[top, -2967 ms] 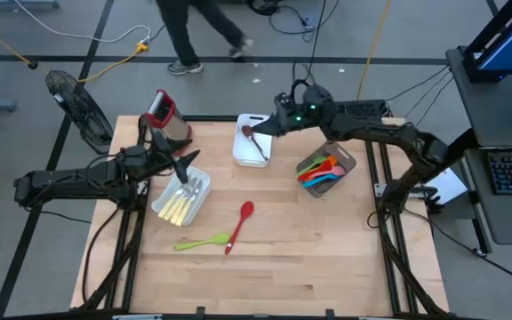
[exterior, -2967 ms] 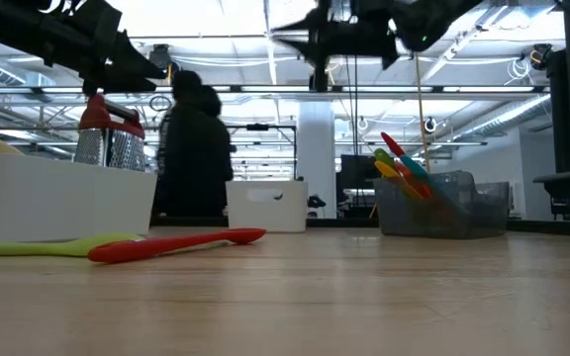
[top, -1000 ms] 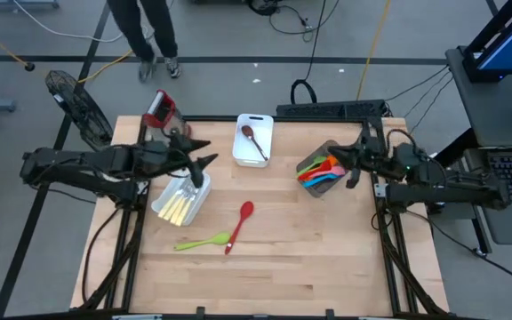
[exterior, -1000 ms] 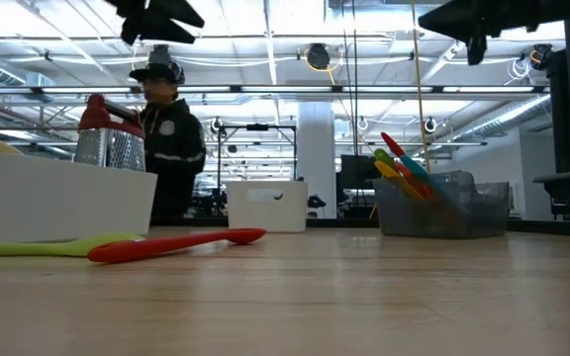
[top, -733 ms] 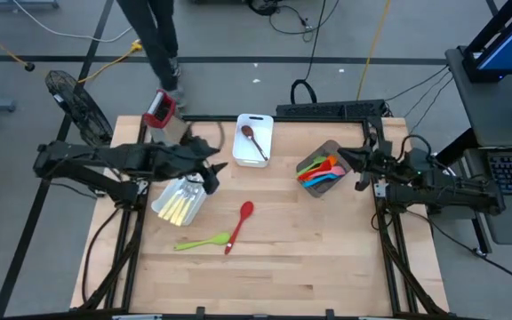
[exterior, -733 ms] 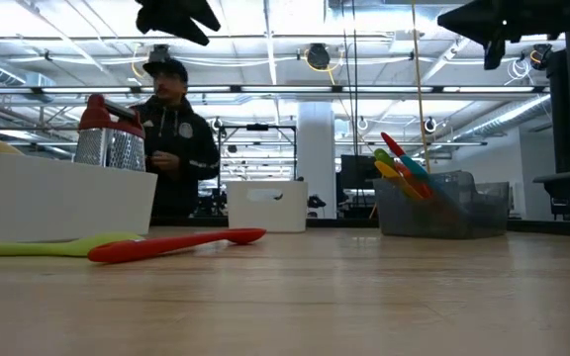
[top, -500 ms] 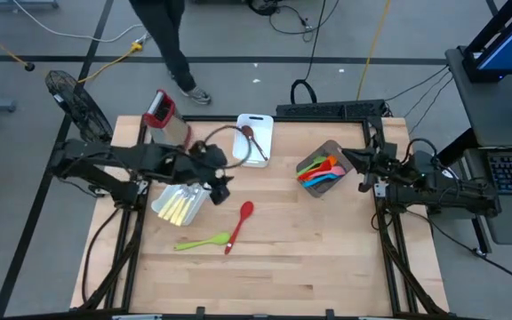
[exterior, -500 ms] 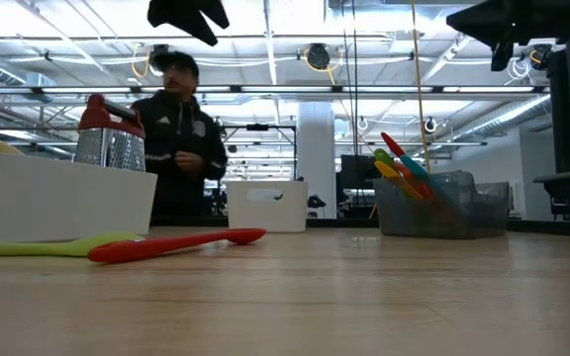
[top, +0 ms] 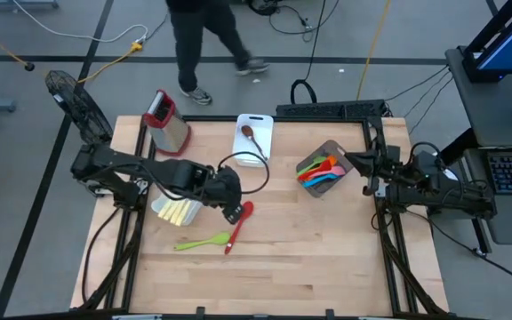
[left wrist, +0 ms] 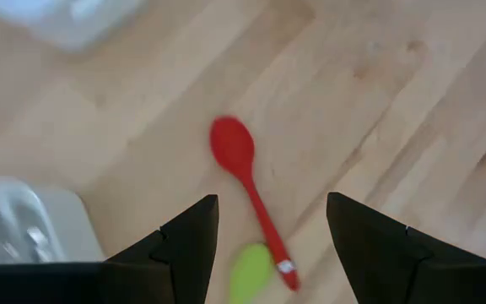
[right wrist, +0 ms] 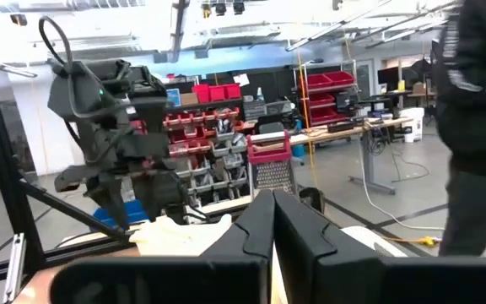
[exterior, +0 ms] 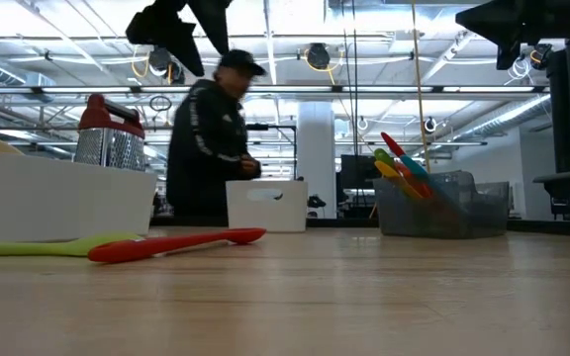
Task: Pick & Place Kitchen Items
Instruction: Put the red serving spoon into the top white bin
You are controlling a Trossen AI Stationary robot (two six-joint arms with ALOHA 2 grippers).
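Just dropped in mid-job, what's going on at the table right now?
The left gripper, open and empty, hovers over the red spoon lying on the table beside the green spoon. The right gripper, shut and empty, waits at the table's right edge by the grey bin of coloured utensils. A brown spoon lies in the white tray, and pale-handled cutlery sits in the white bin.

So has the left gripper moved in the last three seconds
Yes. The left gripper has swung from over the white cutlery bin out toward the table's middle, now open above the red spoon.
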